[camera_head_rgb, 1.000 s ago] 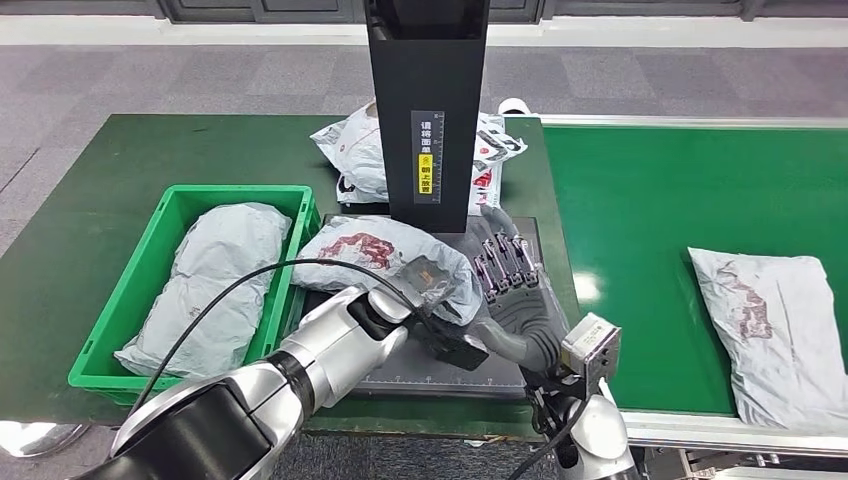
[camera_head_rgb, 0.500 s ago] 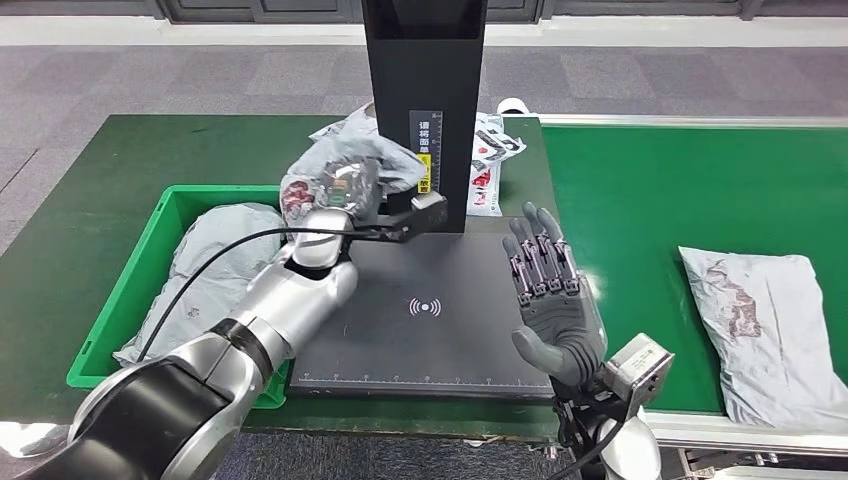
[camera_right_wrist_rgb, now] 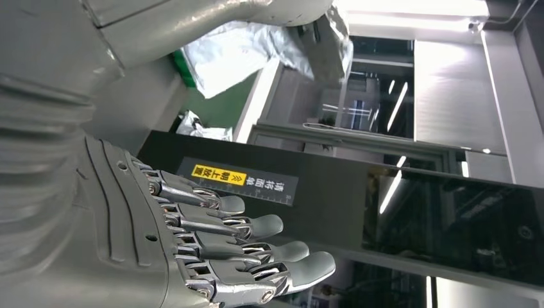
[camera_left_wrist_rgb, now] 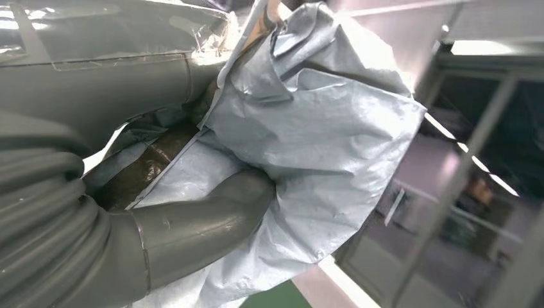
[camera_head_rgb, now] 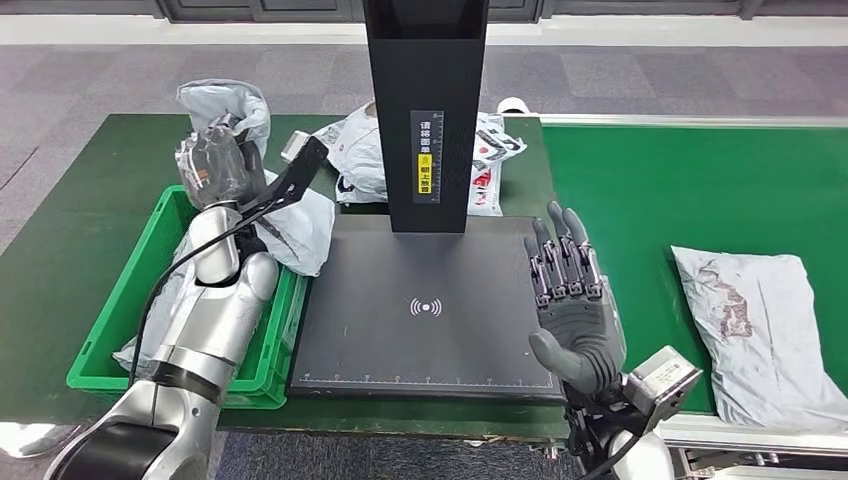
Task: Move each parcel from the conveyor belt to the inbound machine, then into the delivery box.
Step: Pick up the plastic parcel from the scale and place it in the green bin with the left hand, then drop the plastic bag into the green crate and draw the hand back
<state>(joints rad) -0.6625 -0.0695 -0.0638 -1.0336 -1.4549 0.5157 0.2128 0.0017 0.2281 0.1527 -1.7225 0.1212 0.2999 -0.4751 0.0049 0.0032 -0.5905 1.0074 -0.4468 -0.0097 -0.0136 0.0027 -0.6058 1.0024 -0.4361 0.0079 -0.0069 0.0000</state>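
Parcel (camera_head_rgb: 225, 150), grey, gripped in left hand (camera_head_rgb: 215, 170), raised at upper left of the head frame above the far end of the bin (camera_head_rgb: 110, 330). Crumpled where fingers close round it, loose part hanging toward the bin's right rim. In the left wrist frame, thick grey thumb (camera_left_wrist_rgb: 192, 231) pressed across the parcel's (camera_left_wrist_rgb: 308, 128) wrinkled film.

Right hand (camera_head_rgb: 570, 300) at lower right of centre, holding nothing, fingers straight and spread, palm turned toward the head camera, at the pad's right edge. Same fingers (camera_right_wrist_rgb: 256, 247) seen apart in the right wrist frame, before the black column (camera_right_wrist_rgb: 321, 205) with its yellow label.

Bin green, at lower left on the worktop (camera_head_rgb: 90, 180), another grey parcel (camera_head_rgb: 160, 330) lying inside, mostly hidden by the left arm. Column (camera_head_rgb: 425, 110) upright at top centre, at the pad's far edge. White bags (camera_head_rgb: 490, 150) heaped behind the column. Belt (camera_head_rgb: 660, 200) green, filling the right side; one more grey parcel (camera_head_rgb: 750, 320) flat on it near the right edge, well apart from the right hand.
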